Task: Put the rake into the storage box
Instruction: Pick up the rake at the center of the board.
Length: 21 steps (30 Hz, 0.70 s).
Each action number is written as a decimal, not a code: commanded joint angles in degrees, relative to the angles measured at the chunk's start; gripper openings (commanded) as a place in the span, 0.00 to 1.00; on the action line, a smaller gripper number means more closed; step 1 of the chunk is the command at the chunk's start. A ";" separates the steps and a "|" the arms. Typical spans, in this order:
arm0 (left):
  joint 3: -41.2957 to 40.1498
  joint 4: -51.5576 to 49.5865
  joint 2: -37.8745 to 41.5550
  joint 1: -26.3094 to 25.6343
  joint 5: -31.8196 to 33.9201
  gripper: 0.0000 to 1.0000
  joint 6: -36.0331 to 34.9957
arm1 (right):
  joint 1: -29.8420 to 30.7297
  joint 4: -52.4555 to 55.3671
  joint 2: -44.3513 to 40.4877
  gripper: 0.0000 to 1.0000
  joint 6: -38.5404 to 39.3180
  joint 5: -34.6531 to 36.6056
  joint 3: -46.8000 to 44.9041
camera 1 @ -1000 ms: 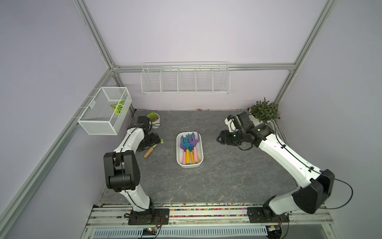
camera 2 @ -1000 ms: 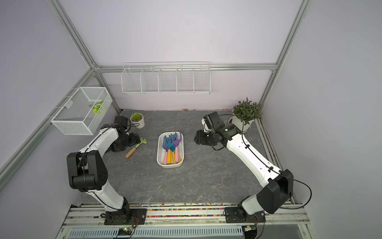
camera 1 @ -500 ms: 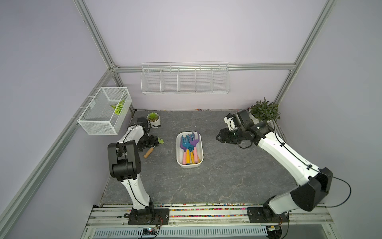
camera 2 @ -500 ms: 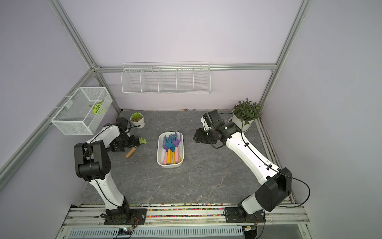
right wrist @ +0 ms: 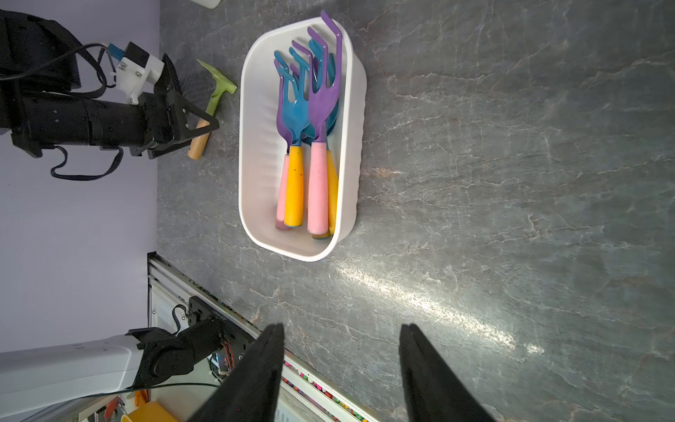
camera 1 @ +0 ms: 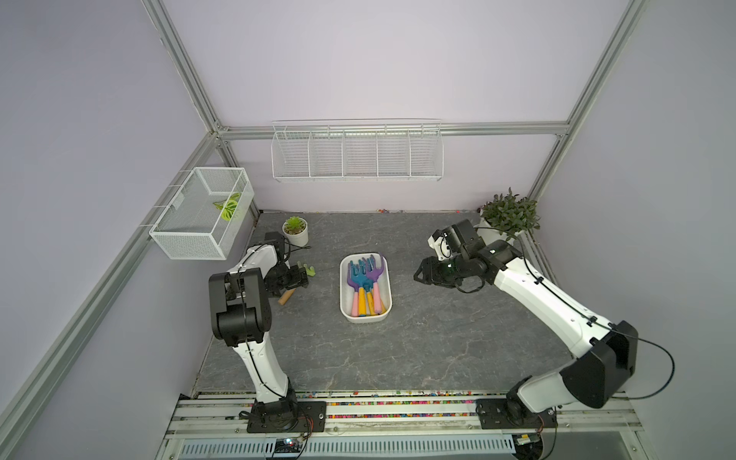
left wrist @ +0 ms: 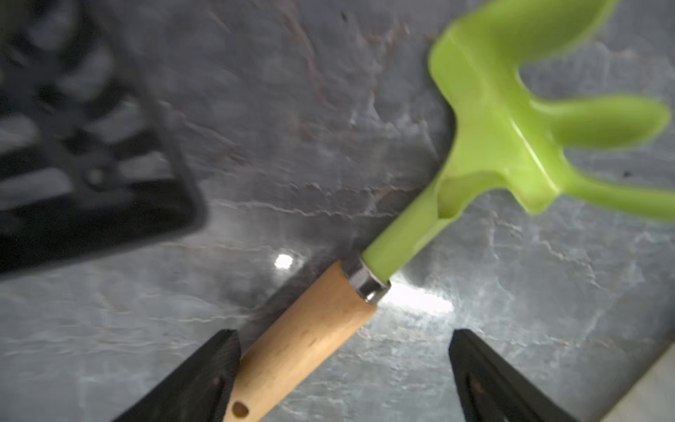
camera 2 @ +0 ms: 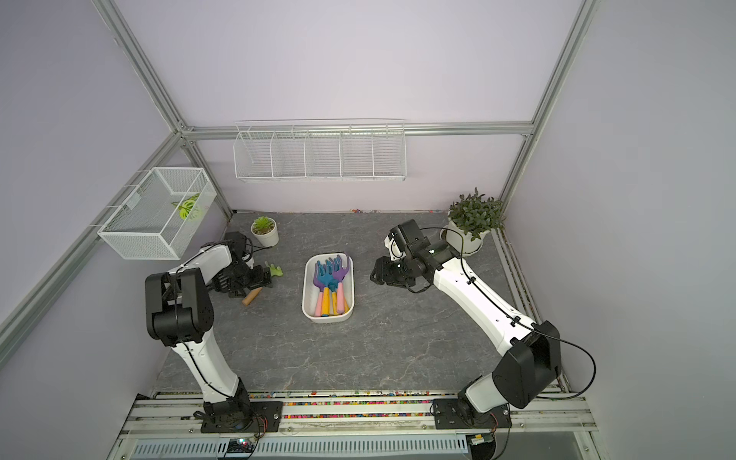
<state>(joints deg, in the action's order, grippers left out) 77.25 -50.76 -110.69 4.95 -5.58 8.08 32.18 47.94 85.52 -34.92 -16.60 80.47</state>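
The rake [left wrist: 401, 241] lies flat on the table [left wrist: 292, 109] on the left arm's side of the box [camera 1: 341, 286], apart from it and not yet lifted. The left gripper [left wrist: 343, 332] is released: its jaws stand wide apart and straddle the wooden handle [left wrist: 303, 343], just behind the metal ferrule. This placement appears deliberate, since the handle is the straight, round section and the green head [left wrist: 504, 120] is curved and tined. The handle crosses the gap at a slant and sits close against one finger [left wrist: 219, 350] (contact cannot be confirmed from the wrist view). Closing from this offset will probably swing the rake before the grip seats. In both top views the left gripper [camera 2: 263, 278] covers the middle of the rake, leaving only the handle end and the head tip visible. The right gripper [right wrist: 342, 327] is unclenched and empty. It hangs above bare table on the opposite side of the box, evidently parked clear of the transfer path. The box already holds other rakes [right wrist: 310, 120], handles toward the robot and heads toward the back wall, so the same orientation should suit this one.
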 commanded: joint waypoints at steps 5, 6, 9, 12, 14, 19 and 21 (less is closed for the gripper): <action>-3.28 -0.04 3.51 -5.44 -4.36 0.93 -0.29 | 0.68 -1.89 -3.63 0.56 -1.40 -0.30 -1.62; -3.73 0.03 3.79 -6.42 -4.55 0.93 -0.02 | 0.69 -1.93 -3.92 0.56 -1.45 -0.19 -1.84; -5.36 0.98 4.62 -8.07 -4.78 0.90 1.33 | 0.71 -1.89 -4.52 0.56 -1.54 -0.01 -2.20; -7.00 1.91 5.35 -8.20 -2.78 0.87 3.28 | 0.77 -1.87 -5.26 0.56 -1.56 0.16 -2.48; -7.29 1.51 5.39 -8.21 -0.57 0.83 4.74 | 0.78 -1.89 -5.68 0.56 -1.67 0.38 -2.92; -7.29 1.28 5.92 -8.17 3.08 0.65 9.04 | 0.77 -2.30 -6.27 0.56 -2.06 0.34 -3.92; -7.29 1.54 6.36 -8.21 3.31 0.60 10.36 | 0.79 -2.33 -6.33 0.56 -2.11 0.34 -3.91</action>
<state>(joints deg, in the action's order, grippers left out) 70.11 -49.65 -106.28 -3.40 -4.51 15.11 32.62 46.44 80.53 -36.42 -16.53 77.60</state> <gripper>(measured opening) 0.610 0.560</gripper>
